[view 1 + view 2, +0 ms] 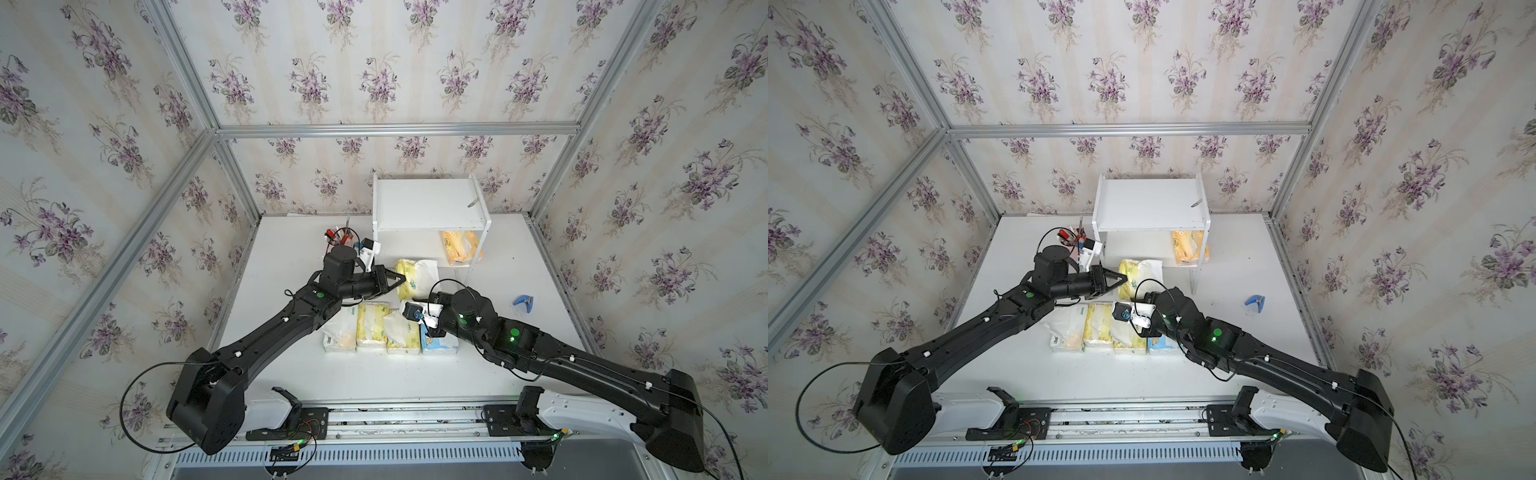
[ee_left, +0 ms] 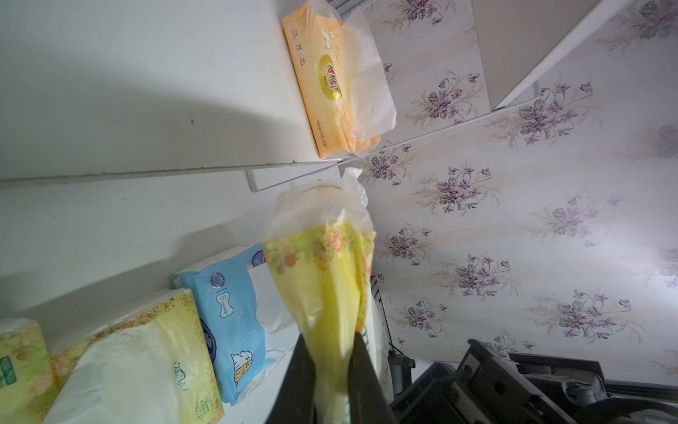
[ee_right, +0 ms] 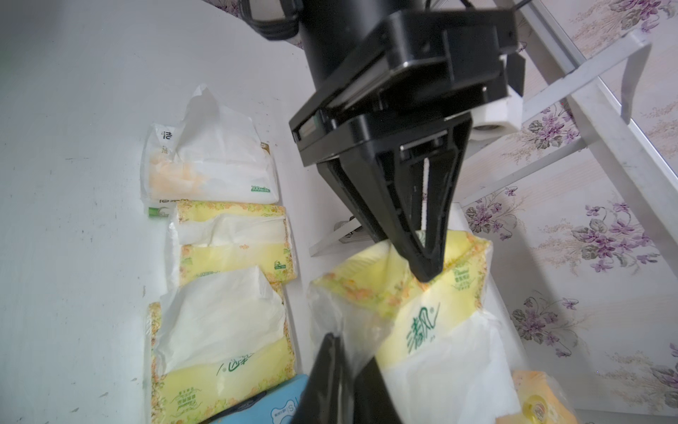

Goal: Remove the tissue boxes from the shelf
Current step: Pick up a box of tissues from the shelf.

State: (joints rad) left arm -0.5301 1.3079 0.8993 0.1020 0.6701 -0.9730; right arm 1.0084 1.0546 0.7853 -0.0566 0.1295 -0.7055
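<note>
The white two-tier shelf stands at the back of the table. An orange tissue pack lies on its lower board, at the right end. In front of the shelf a yellow tissue pack hangs between both arms. My left gripper is shut on one end of it. My right gripper pinches the clear plastic flap at the other end; in both top views its fingers are hidden under the wrist. A white, two yellow and a blue pack lie in a row on the table.
A holder of pens and tools stands left of the shelf, close behind the left wrist. A small blue object lies on the table to the right. A small grey item rests on the shelf's top board. Aluminium frame rails edge the table.
</note>
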